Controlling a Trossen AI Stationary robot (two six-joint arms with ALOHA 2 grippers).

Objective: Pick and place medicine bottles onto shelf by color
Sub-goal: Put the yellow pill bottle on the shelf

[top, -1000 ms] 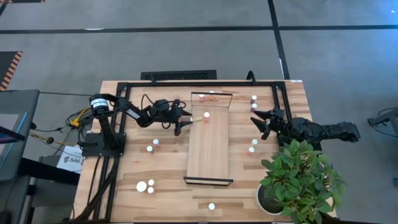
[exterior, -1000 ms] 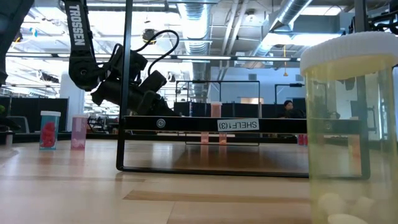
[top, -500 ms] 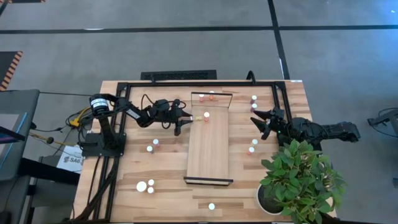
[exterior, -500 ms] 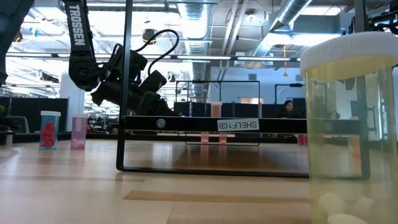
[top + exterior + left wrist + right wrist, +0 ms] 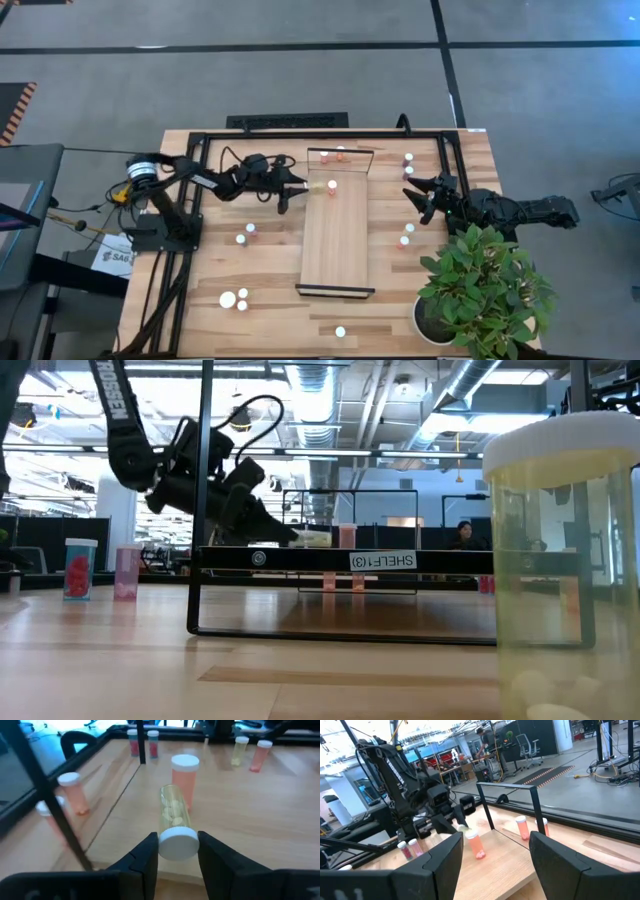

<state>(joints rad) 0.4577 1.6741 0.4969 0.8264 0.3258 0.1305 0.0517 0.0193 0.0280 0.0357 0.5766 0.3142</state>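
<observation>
My left gripper (image 5: 300, 185) is shut on a pale yellow medicine bottle (image 5: 172, 812) with a white cap. It holds the bottle over the left edge of the shelf (image 5: 335, 240), a long pale board. An orange bottle (image 5: 185, 775) stands upright on the shelf just beyond it, and two more bottles (image 5: 332, 156) stand at the shelf's far end. In the low view the held bottle (image 5: 315, 538) shows above the shelf's dark rail (image 5: 345, 560). My right gripper (image 5: 420, 196) waits open right of the shelf, with nothing between its fingers (image 5: 445, 855). My left gripper pinches the bottle's white cap (image 5: 178, 843) between its two fingers. The fingers come nearly level from the table's left, tipped slightly down. The bottle lies level in line with the fingers, its body pointing away toward the table's right, lifted clear of the shelf.
Loose bottles stand on the table left of the shelf (image 5: 246, 233), near the front left (image 5: 234, 298), at the front edge (image 5: 340, 331) and right of the shelf (image 5: 407, 234). A potted plant (image 5: 485, 295) fills the front right corner. A black frame (image 5: 300, 135) borders the far side.
My left gripper has risen with the pale yellow bottle. The bottle was low at the shelf's left edge and now hangs level above the shelf's rail.
</observation>
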